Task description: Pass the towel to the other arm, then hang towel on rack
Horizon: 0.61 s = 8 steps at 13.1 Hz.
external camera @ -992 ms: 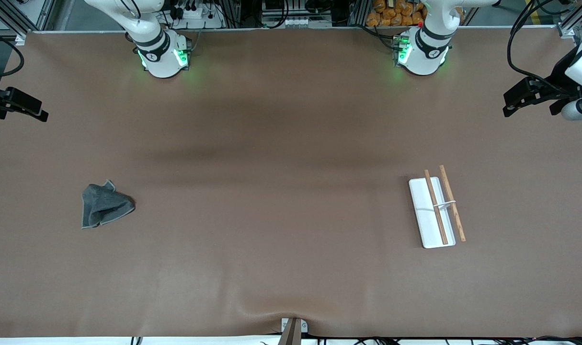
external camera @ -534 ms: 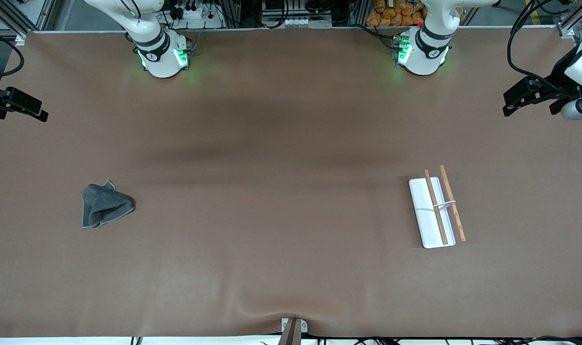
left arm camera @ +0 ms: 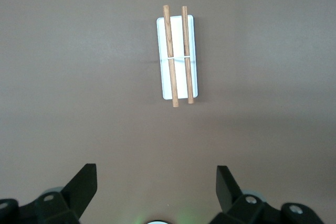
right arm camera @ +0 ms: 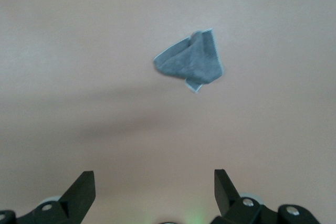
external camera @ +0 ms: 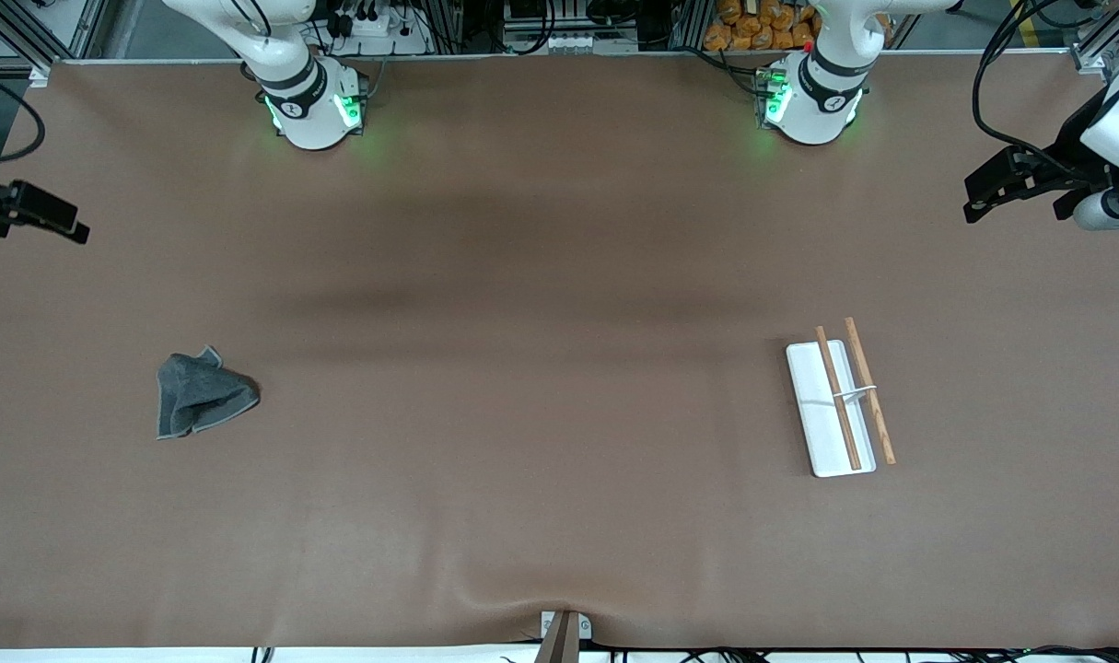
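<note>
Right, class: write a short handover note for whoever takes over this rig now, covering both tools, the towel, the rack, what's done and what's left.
Left tool: open, empty, up over the table's left-arm end.
Right tool: open, empty, up over the right-arm end.
Towel: crumpled on the table, right arm's end.
Rack: left arm's end, rods bare.
Done: nothing.
Left: pick up towel, pass, hang.

The towel below my right gripper is soft grey cloth, nubbly and matt, with a paler stitched hem along its folds. The rack under my left gripper has a smooth white tray base that looks like plastic, with a faint sheen, and two bare wooden rods, matt brown. My fingers are matt black. The table wears a smooth brown covering, dull.
</note>
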Each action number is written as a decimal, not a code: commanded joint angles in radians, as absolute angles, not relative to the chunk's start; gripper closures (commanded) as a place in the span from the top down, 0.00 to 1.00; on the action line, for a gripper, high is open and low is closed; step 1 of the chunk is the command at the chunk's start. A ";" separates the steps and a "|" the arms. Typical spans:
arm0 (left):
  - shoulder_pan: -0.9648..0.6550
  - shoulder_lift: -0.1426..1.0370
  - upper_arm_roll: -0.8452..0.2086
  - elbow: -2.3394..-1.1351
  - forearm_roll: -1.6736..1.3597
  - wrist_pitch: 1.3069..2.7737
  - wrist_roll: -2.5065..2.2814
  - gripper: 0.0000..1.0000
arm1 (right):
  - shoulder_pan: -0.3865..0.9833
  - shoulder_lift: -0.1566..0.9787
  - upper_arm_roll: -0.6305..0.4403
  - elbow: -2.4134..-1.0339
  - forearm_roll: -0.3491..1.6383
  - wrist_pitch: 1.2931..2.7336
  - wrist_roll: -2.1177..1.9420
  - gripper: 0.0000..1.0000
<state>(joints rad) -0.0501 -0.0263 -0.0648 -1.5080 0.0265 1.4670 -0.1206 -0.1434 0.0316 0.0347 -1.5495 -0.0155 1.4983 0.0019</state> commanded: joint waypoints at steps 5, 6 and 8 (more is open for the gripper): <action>-0.057 -0.014 -0.080 -1.512 0.032 1.486 -0.120 1.00 | -0.202 0.280 0.051 -1.534 -0.087 1.709 -0.128 1.00; -0.058 -0.006 -0.081 -1.511 0.032 1.500 -0.121 1.00 | -0.212 0.317 0.051 -1.534 -0.086 1.732 -0.165 1.00; -0.060 0.009 -0.083 -1.513 0.028 1.528 -0.123 1.00 | -0.231 0.382 0.051 -1.539 -0.086 1.788 -0.189 1.00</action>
<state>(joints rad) -0.0560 -0.0065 -0.0791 -1.5165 0.0264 1.5014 -0.1206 -0.1946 0.3189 0.0329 -1.5635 -0.0667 1.7618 -0.1490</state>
